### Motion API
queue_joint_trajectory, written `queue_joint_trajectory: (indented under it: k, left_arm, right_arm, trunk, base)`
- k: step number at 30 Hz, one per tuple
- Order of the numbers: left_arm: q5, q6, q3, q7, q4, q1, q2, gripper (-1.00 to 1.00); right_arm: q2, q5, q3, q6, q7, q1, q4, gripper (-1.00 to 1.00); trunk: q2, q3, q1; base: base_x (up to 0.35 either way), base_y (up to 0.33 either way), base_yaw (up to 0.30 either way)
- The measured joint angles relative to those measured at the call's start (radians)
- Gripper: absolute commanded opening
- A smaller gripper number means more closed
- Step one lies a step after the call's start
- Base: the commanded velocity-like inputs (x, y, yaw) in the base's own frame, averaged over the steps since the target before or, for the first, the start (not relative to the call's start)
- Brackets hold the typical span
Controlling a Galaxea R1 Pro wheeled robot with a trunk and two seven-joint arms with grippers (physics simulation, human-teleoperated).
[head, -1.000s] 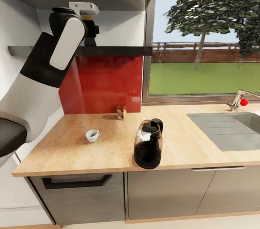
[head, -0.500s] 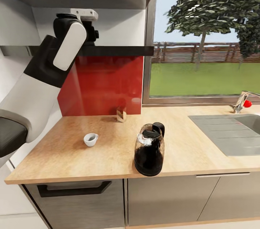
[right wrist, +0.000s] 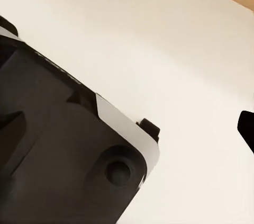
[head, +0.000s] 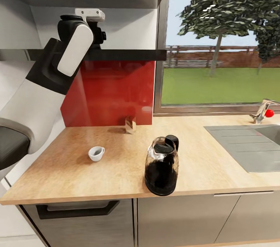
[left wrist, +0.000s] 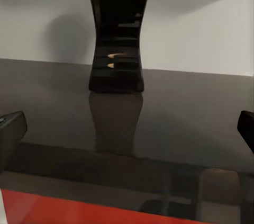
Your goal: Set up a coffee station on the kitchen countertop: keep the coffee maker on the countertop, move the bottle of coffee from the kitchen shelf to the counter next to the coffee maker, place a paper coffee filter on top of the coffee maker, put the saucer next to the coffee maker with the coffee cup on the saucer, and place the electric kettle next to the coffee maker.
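**A:** Your left claw (left wrist: 127, 128) was spread wide. One fingertip (left wrist: 11, 128) sat at one edge of the left wrist view and the other at the opposite edge, with nothing pinched between them and nothing touched.

**B:** And what lay ahead of it?

**A:** The bottle of coffee (left wrist: 118, 33), dark and waisted, with a sliver of yellow cap at its top. It stood upright on the kitchen shelf (left wrist: 159, 113), well beyond the fingertips, its reflection running down the glossy slab toward you. A white wall stood behind it.

**B:** From the head view?

**A:** Your left arm (head: 58, 64) was raised to that shelf (head: 128, 55), wrist level with the slab, above the red backsplash (head: 112, 91). The claw itself was hidden behind the wrist there.

**B:** The right claw?

**A:** The right wrist view gave you two dark fingertips, one at each side edge, a black and white robot part (right wrist: 63, 155) and pale floor.

**B:** And lower down?

**A:** On the surface (head: 77, 169) the coffee cup (head: 95, 153) stood alone toward the left. The electric kettle (head: 161, 169) stood upright near the front edge, well apart from the cup. A small brown carton (head: 130, 124) sat against the backsplash, and a sink (head: 249, 146) with its tap (head: 263, 110) lay off to the right, under the window (head: 221, 41).
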Motion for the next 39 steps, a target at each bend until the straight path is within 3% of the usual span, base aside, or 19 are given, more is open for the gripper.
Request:
queue_joint_trajectory:
  k: [12, 16, 17, 21, 28, 32, 39]
  left_arm:
    - [0.000, 0.001, -0.006, -0.001, 0.010, 0.000, -0.001, 1.00]
    - [0.000, 0.001, -0.022, 0.000, 0.011, 0.000, 0.000, 1.00]
    - [0.001, 0.001, -0.042, 0.000, 0.012, 0.000, 0.000, 1.00]
    - [0.000, 0.001, -0.051, 0.001, 0.012, 0.000, -0.001, 1.00]
    - [-0.001, 0.001, -0.055, 0.002, 0.033, -0.005, -0.001, 1.00]
    - [-0.001, 0.001, -0.055, 0.002, 0.072, -0.033, 0.000, 1.00]
    - [-0.001, 0.003, -0.058, -0.004, 0.212, -0.179, 0.000, 1.00]
  right_arm:
    - [0.000, 0.005, 0.000, -0.001, 0.000, 0.000, 0.001, 1.00]
    - [0.000, 0.005, 0.000, -0.001, 0.000, 0.000, 0.001, 1.00]
    - [0.000, 0.005, 0.000, -0.001, 0.000, 0.000, 0.001, 1.00]
    - [0.000, 0.005, 0.000, -0.001, 0.000, 0.000, 0.001, 1.00]
    - [0.000, 0.005, 0.000, -0.002, 0.000, 0.000, 0.001, 1.00]
    - [0.000, 0.005, 0.000, -0.001, 0.000, 0.000, 0.001, 1.00]
    - [0.000, 0.005, 0.000, -0.001, 0.000, 0.000, 0.001, 1.00]
  trunk:
    - [0.000, 0.000, 0.000]
    - [0.000, 0.000, 0.000]
    - [0.000, 0.000, 0.000]
    - [0.000, 0.000, 0.000]
    - [0.049, 0.022, -0.027]
    - [0.049, 0.022, -0.027]
    - [0.049, 0.022, -0.027]
  base:
    - [0.082, 0.000, 0.000]
    - [0.006, 0.000, 0.000]
    - [0.002, 0.000, 0.000]
    - [0.000, 0.000, 0.000]
    - [0.000, 0.000, 0.000]
    - [0.000, 0.000, 0.000]
    - [0.000, 0.000, 0.000]
